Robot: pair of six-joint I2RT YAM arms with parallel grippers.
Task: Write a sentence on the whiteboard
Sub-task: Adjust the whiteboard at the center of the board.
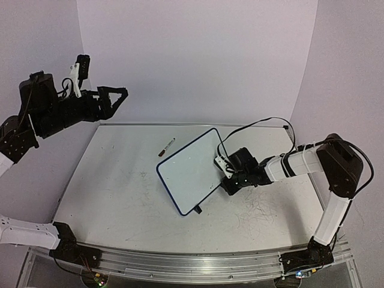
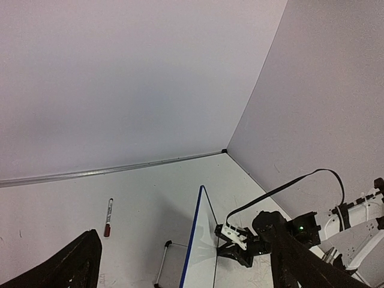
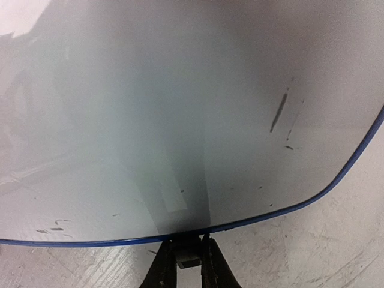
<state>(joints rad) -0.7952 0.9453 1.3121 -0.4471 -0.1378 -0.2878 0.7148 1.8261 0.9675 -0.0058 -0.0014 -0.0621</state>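
Note:
The whiteboard [image 1: 192, 168], white with a thin blue frame, stands tilted mid-table. My right gripper [image 1: 223, 175] is shut on its right edge. In the right wrist view the fingers [image 3: 165, 270] pinch a small dark block at the blue rim, and the board [image 3: 180, 108] fills the view. Its surface shows only a few short dark marks; no sentence is visible. In the left wrist view the board [image 2: 201, 252] is seen edge-on with its white wire stand [image 2: 161, 267]. My left gripper [image 1: 120, 95] is open and empty, high above the table's far-left corner.
A marker with a dark red cap [image 1: 167, 146] lies on the table beyond the board, near the back; it also shows in the left wrist view [image 2: 108, 216]. The white tabletop [image 1: 108, 192] is scuffed. Purple walls close the back and sides.

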